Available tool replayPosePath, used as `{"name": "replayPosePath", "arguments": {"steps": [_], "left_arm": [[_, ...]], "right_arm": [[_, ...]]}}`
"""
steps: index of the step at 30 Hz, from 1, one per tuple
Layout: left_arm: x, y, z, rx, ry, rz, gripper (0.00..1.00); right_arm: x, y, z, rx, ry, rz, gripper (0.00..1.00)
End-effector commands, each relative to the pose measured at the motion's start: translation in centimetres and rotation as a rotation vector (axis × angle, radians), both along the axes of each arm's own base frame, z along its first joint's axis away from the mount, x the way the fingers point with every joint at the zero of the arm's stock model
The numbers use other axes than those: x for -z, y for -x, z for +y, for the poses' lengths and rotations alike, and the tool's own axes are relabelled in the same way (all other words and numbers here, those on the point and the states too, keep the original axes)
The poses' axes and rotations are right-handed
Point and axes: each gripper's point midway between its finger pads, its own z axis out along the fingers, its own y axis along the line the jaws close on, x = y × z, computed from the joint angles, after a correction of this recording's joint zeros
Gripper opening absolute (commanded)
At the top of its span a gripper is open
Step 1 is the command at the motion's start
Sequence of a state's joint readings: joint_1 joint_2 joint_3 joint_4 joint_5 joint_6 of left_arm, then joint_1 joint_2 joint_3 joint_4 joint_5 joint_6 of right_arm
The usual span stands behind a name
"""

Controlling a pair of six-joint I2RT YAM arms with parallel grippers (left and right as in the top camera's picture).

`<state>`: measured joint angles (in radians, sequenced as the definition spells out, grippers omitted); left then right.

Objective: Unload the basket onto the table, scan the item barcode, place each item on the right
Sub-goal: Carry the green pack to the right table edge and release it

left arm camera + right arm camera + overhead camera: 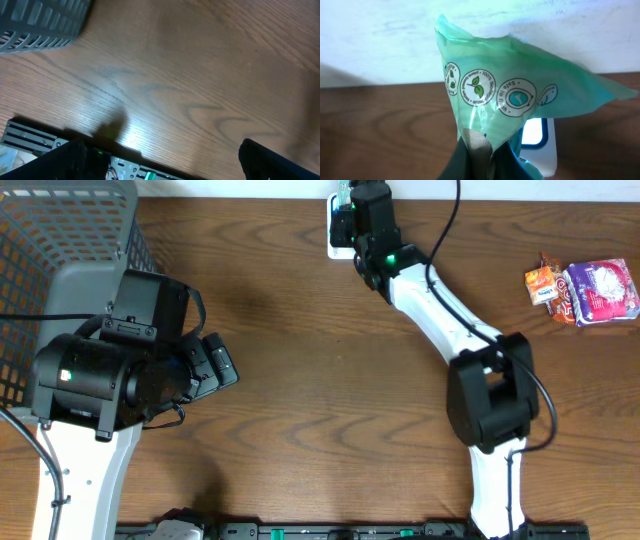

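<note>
Where the camera looks down from above, there are two arms over one brown tabletop [300, 400]. The left gripper [222, 365] sits near the one gray basket [70, 230] and holds nothing. The right gripper [347, 208] is far up at the back edge. It pinches one green bag [343, 192] right over one white box [338, 244]. A little pile of snack packs [585, 290] lies well apart on the right, and I count at least two.

In the left wrist view, two dark fingers [272, 160] stand wide apart with bare wood between them. One basket corner shows at the top left.

In the right wrist view, the gripper is squeezed tight on the bottom of the green bag, which stands up. Four round badges are printed on it. The white box, with one bright window, sits just past the bag.
</note>
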<state>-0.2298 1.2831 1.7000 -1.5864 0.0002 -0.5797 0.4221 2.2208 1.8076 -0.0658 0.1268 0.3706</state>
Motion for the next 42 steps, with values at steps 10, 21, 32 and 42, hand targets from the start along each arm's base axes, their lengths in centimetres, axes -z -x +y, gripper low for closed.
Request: {"name": "replayPosePath", "arguments": {"steps": [10, 21, 32, 42], "left_arm": [[0.0, -0.1, 0.3, -0.013, -0.010, 0.001, 0.98], [0.0, -0.1, 0.3, -0.013, -0.010, 0.001, 0.98], [0.0, -0.1, 0.3, -0.013, -0.010, 0.001, 0.98], [0.0, -0.1, 0.3, -0.013, -0.010, 0.001, 0.98]], "right_arm": [[0.4, -1.6, -6.9, 0.127, 0.047, 0.039, 0.01], [-4.0, 3.3, -21.4, 0.153, 0.395, 0.199, 0.01], [6.2, 11.1, -36.9, 0.304, 0.513, 0.711, 0.01], [6.7, 13.9, -43.8, 0.548, 0.318, 0.760, 0.01]]}}
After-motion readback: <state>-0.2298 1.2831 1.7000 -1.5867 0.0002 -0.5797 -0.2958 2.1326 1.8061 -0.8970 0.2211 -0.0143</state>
